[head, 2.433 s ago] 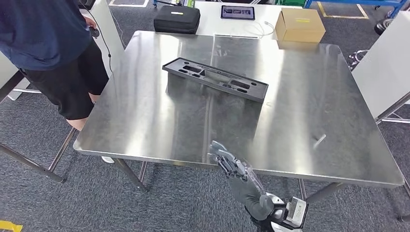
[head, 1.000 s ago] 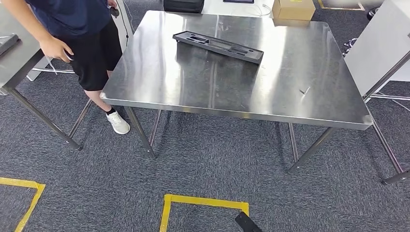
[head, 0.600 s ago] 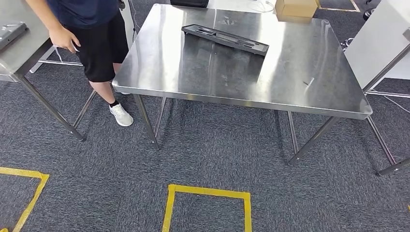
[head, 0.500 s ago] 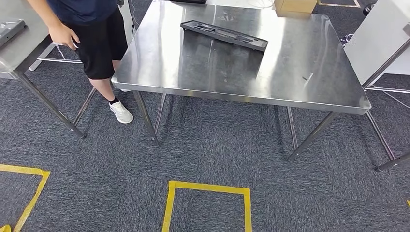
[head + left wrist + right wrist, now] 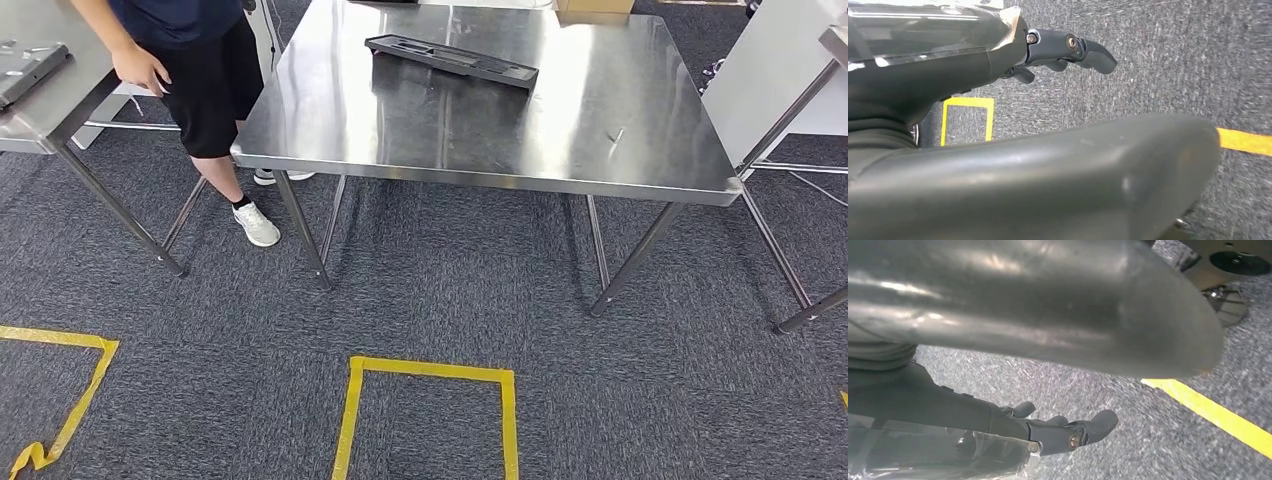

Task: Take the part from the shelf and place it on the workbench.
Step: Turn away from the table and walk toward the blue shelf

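Both arms hung down over grey carpet with yellow tape. Left hand (image 5: 1068,50) held nothing, fingers stretched out loosely, thumb apart. Right hand (image 5: 1068,432) likewise empty, fingers extended and a bit spread. Black part (image 5: 451,59) lay flat on the steel worktop (image 5: 480,150), toward its far side. A person (image 5: 190,60) stood at the worktop's left corner, beside a second table (image 5: 45,95).

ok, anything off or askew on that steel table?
The black part lies skewed across the far side of the steel table, not square to any edge. It looks whole, nothing spilled. A small light mark shows near the right edge; I cannot tell whether it is a scratch or debris.
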Robot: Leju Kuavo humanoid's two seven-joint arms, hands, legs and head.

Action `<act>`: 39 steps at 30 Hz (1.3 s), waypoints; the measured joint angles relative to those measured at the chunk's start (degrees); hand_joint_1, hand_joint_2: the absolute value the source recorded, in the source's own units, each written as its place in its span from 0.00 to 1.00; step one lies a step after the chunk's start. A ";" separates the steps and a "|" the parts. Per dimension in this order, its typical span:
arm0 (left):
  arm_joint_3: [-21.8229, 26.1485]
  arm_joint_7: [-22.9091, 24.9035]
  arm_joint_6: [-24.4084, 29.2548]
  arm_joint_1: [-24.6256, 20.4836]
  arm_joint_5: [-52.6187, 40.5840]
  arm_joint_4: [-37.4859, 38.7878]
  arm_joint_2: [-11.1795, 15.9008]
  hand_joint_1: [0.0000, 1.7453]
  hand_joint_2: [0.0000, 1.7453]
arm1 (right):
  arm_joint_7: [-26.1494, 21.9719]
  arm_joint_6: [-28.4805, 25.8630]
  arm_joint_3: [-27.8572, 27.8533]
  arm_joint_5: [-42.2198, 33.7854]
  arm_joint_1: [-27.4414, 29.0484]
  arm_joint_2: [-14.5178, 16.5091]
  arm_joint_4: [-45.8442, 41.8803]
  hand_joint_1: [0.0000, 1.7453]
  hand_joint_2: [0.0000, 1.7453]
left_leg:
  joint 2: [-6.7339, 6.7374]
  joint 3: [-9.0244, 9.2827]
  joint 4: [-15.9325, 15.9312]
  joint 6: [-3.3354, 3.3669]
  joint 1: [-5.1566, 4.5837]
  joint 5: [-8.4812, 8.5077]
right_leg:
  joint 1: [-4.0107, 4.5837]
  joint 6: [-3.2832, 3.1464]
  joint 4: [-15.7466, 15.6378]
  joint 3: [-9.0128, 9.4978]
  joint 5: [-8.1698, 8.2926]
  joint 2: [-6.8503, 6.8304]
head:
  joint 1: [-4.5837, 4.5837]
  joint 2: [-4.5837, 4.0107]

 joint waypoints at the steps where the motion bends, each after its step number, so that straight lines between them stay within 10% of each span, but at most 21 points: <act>1: -0.01 0.00 0.03 -0.08 0.00 0.00 0.01 0.00 0.00 | 0.03 -0.01 -0.02 0.03 -0.02 0.04 0.01 0.00 0.00 | -0.08 2.69 -3.71 0.04 0.02 0.42 | 0.08 0.19 0.56 -0.63 0.11 0.01 | -0.02 0.00; 3: -0.04 0.00 0.06 -0.23 -0.01 0.00 0.01 0.00 0.00 | 0.04 -0.04 -0.04 0.11 -0.10 0.11 0.04 0.00 0.00 | -0.32 6.12 -9.14 0.20 -0.16 -0.02 | 0.27 0.83 1.31 -1.45 0.52 0.01 | 0.04 0.00; 7: -0.07 0.02 0.20 -0.27 -0.02 0.01 0.00 0.00 0.00 | 0.09 -0.08 -0.07 0.19 -0.16 0.16 0.22 0.00 0.00 | -0.25 5.40 -10.84 1.41 -0.32 0.32 | 0.32 2.45 2.34 -2.96 0.59 0.11 | 0.11 0.00; 12: -0.09 0.11 0.20 -0.29 0.10 0.01 -0.01 0.00 0.00 | 0.90 -0.08 -0.08 0.34 -0.18 0.38 0.41 0.00 0.00 | 0.15 1.39 -11.21 3.32 -0.41 3.73 | 0.24 1.76 15.94 -6.69 -8.58 0.46 | 0.94 0.00; 14: -0.09 0.15 0.19 -0.29 0.11 0.01 0.01 0.00 0.00 | 1.03 -0.10 -0.08 0.34 -0.21 0.42 0.42 0.00 0.00 | 0.34 -0.45 -11.18 3.16 -0.45 5.23 | 0.21 3.02 16.19 -4.51 -7.10 0.46 | 0.99 0.00; 16: -0.10 0.15 0.18 -0.31 0.10 0.01 -0.01 0.00 0.00 | 1.10 -0.15 -0.08 0.34 -0.35 0.42 0.42 0.00 0.00 | 0.40 -2.04 -11.14 2.75 -0.47 6.78 | 0.19 3.77 8.93 1.42 -4.78 0.49 | 0.99 0.00; 18: -0.13 0.09 0.14 -0.33 0.08 0.01 -0.06 0.00 0.00 | 1.19 -0.25 -0.08 0.37 -0.64 0.43 0.42 0.00 0.00 | 0.44 -2.80 -11.25 2.09 -0.60 8.25 | 0.56 2.93 0.22 7.13 -5.21 0.63 | 0.92 0.00; 20: -0.17 -0.01 0.05 -0.33 0.02 0.01 -0.14 0.00 0.00 | 1.31 -0.37 -0.08 0.44 -0.78 0.46 0.42 0.00 0.00 | 0.53 -2.86 -11.75 1.39 -0.64 9.71 | 1.01 1.66 -2.92 8.42 -5.73 0.76 | 0.85 0.00; 22: -0.19 -0.05 0.01 -0.24 -0.07 0.01 -0.17 0.00 0.00 | 1.44 -0.43 -0.08 0.48 -0.80 0.56 0.51 0.00 0.00 | 0.43 -3.33 -11.82 0.74 -0.44 9.57 | 0.57 0.55 -2.57 7.02 -4.42 0.65 | 0.74 0.00; 27: -0.21 -0.04 0.02 -0.06 -0.27 0.01 -0.16 0.00 0.00 | 1.57 -0.57 -0.08 0.87 -0.69 0.70 0.63 0.00 0.00 | 0.01 -5.70 2.41 -0.41 -0.16 -3.43 | 0.33 -1.06 -2.30 2.46 -0.28 0.15 | 0.22 0.00; 30: -0.22 -0.04 0.03 -0.14 -0.34 0.01 -0.14 0.00 0.00 | 1.73 -0.61 -0.08 1.34 -0.73 0.74 0.63 0.00 0.00 | 0.02 -2.20 4.42 -0.76 0.22 0.10 | 0.24 -0.43 -1.07 -0.83 1.64 0.00 | 0.16 0.00; 34: -0.30 -0.06 0.02 -0.61 -0.50 0.00 -0.21 0.00 0.00 | 1.99 -0.69 -0.08 1.48 -0.86 0.72 0.63 0.00 0.00 | -0.40 9.35 -10.15 -0.43 0.45 -2.03 | 0.43 1.07 1.40 -4.22 3.23 -0.01 | -0.02 0.00; 37: -0.30 -0.03 0.01 -0.62 -0.60 0.01 -0.27 0.00 0.00 | 2.01 -0.78 -0.08 1.49 -0.85 0.71 0.70 0.00 0.00 | -0.24 8.67 -11.89 1.28 -0.10 -1.87 | 0.25 2.35 1.79 -5.38 4.14 0.00 | -0.08 0.00; 39: -0.29 0.00 0.01 -0.50 -0.61 -0.01 -0.26 0.00 0.00 | 2.03 -0.82 -0.07 1.51 -0.58 0.79 0.77 0.00 0.00 | 0.11 6.94 -12.05 2.54 -0.15 -0.34 | 0.02 2.09 4.67 -6.69 0.69 0.20 | 0.12 0.00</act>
